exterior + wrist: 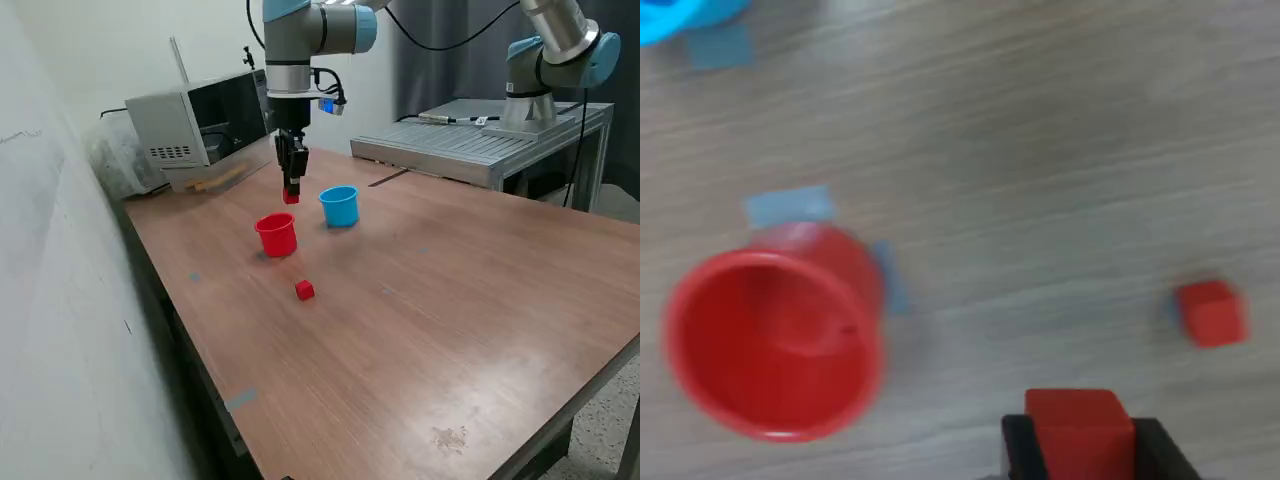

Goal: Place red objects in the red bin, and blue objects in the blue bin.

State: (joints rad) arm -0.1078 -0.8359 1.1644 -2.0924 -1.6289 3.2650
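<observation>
We see two small solid red cubes. One lies loose (305, 290) on the desk (450, 330), nearest us and well short of the hand (291, 190), which pinches the other cube (291, 197). One red cup (276, 235) sits just below the hand; one light blue cup (340, 206) stands beside it.

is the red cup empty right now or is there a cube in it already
Empty. The wrist view looks straight into the red cup and shows only its bare bottom. One red cube is in the gripper; the other lies on the table.
</observation>
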